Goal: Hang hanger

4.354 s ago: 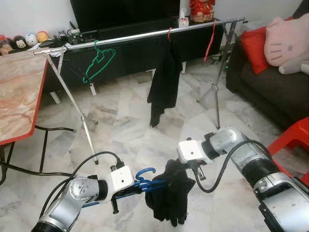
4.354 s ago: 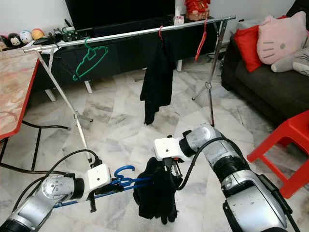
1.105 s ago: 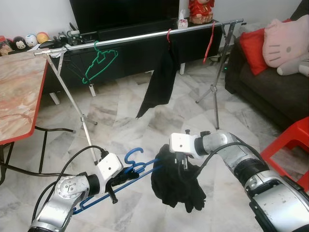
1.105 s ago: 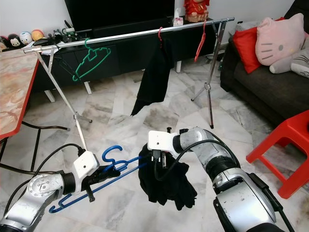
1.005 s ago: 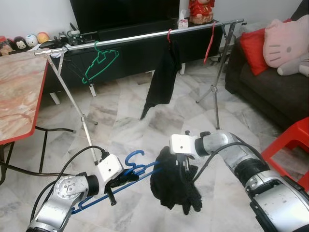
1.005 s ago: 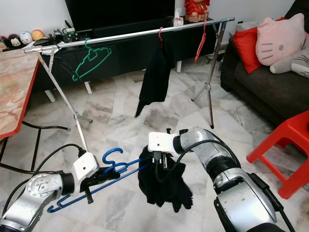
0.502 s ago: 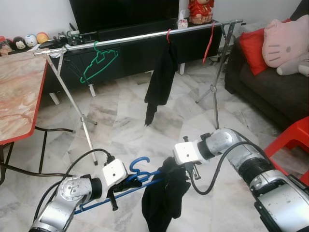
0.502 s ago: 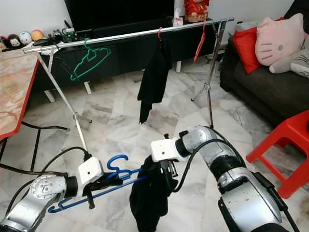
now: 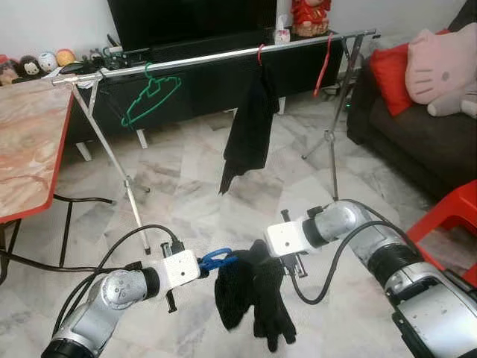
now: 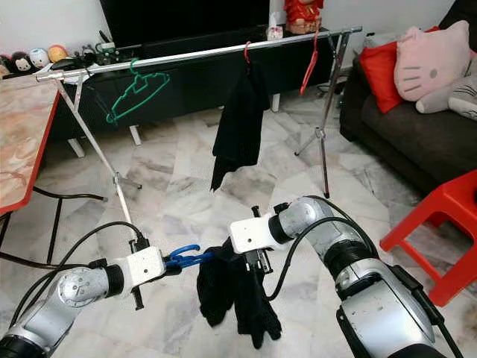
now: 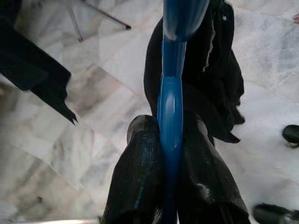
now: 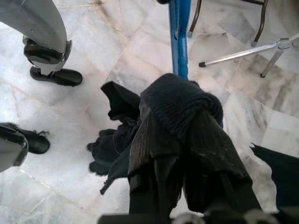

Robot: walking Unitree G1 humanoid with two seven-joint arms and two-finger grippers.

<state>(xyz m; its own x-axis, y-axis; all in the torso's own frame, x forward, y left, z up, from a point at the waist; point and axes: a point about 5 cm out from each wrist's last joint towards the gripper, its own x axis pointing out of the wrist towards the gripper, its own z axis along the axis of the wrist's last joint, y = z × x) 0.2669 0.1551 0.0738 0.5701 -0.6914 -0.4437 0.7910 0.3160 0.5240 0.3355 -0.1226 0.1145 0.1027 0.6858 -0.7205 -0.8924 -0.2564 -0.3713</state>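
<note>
A blue hanger is held low over the marble floor between my two arms. My left gripper is shut on it near the hook; in the left wrist view its black fingers clamp the blue bar. A bunched black garment hangs at the hanger's other end. My right gripper is shut on the top of that garment, with knit cloth wrapped over the fingers. The silver clothes rail stands well beyond, higher up.
The rail carries a green hanger, a black garment on a red hanger and another red hanger. A red-edged table is at left. A dark sofa and a red stool are at right.
The blue hanger has swung round, so its long bar no longer shows below my left gripper. The black garment has dropped into a fuller bunch. The garment on the rail has swayed.
</note>
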